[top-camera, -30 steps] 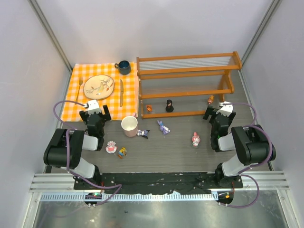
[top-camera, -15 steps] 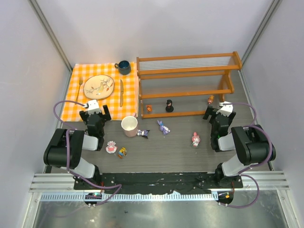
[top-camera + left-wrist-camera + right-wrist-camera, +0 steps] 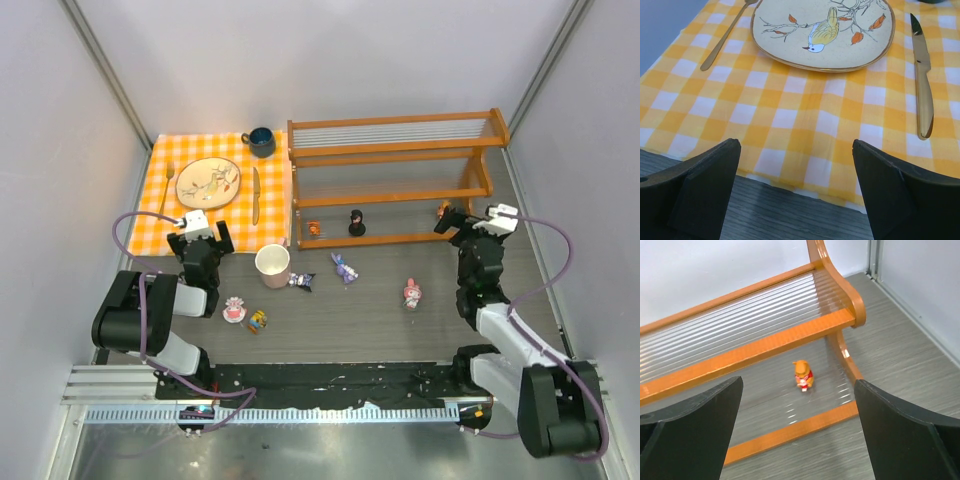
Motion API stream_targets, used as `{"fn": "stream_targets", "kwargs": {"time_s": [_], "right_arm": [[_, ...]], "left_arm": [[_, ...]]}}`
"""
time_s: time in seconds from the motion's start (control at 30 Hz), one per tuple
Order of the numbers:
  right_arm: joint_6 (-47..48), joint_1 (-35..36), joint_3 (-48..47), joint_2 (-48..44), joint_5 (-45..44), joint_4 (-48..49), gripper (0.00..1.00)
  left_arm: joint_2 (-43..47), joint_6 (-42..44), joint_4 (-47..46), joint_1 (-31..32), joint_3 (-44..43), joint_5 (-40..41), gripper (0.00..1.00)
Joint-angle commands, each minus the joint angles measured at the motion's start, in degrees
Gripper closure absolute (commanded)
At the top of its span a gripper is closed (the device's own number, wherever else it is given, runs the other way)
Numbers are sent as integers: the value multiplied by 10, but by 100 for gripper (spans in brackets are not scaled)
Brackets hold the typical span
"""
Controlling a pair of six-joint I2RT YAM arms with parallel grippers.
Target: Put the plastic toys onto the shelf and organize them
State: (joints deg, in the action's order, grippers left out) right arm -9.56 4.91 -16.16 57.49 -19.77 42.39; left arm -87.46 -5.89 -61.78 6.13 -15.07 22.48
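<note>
Both arms look like the same build: the left arm (image 3: pixel 150 320) and right arm (image 3: pixel 520 345) have chunky matte-black joint housings, with a pale grey link just above the black base plate (image 3: pixel 340 375). Each one has a thin purplish cable (image 3: pixel 125 232) hanging in a loose loop that runs back down toward that plate. There's also a small white block (image 3: pixel 193 222) at the end farthest from it. Up close, the left gripper (image 3: pixel 795 195) and right gripper (image 3: pixel 797 435) have plain black fingers (image 3: pixel 700 195) – thick, flat-faced wedges with a dull finish.

Overhead view — two close wrist views
</note>
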Motion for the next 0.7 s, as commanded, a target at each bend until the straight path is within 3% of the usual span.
{"fn": "stream_targets", "kwargs": {"time_s": [0.0, 0.13, 0.33, 0.67], "right_arm": [[-167, 2, -12, -68, -2, -161, 0], [-225, 3, -33, -108, 64, -298, 0], [-255, 2, -79, -133, 83, -450, 0], [-254, 3, -171, -26, 189, -603, 3]], "left_arm": [[11, -5, -14, 0, -8, 7, 0], [11, -5, -12, -1, -9, 7, 0], [12, -5, -16, -1, -7, 7, 0], [12, -5, -19, 0, -6, 8, 0]]}}
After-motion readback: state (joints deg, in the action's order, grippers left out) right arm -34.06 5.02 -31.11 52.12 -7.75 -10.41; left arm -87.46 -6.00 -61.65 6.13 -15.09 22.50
